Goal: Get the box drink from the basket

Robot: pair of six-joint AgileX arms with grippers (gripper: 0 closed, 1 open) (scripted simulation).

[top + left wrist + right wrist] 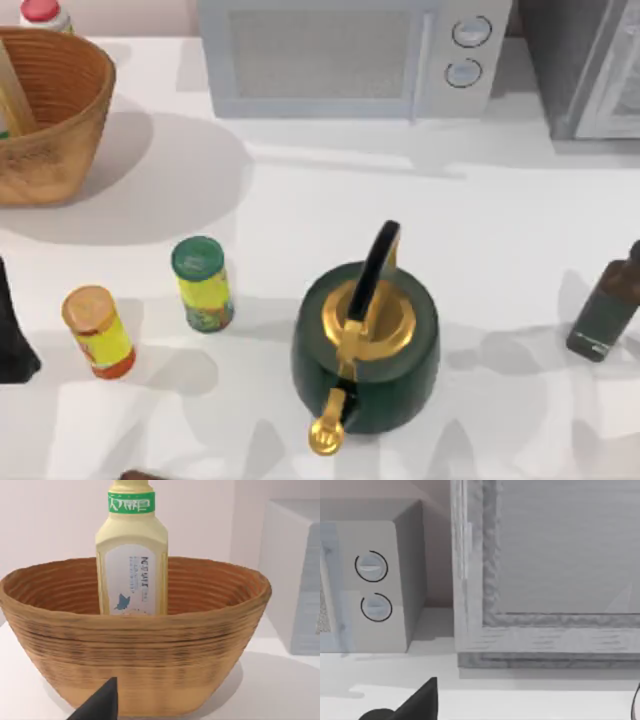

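Observation:
The basket [50, 110] is a round woven wicker one at the table's back left corner, cut by the top view's edge. The box drink [131, 560] stands upright inside the basket [140, 650]; it is pale yellow with a green band near its top and a white label. In the top view only a tan sliver of the box drink [12, 95] shows. My left gripper [100, 706] faces the basket's near wall from a short way off, and its dark arm [12, 330] sits at the left edge. My right gripper [415, 702] hangs before a grey cabinet.
A microwave [340, 55] and a grey cabinet [590, 60] line the back. A green kettle [365, 340] stands mid-table, with a green-lidded yellow cylinder [203, 285] and an orange-lidded one [97, 330] to its left. A dark bottle [608, 305] is at the right edge.

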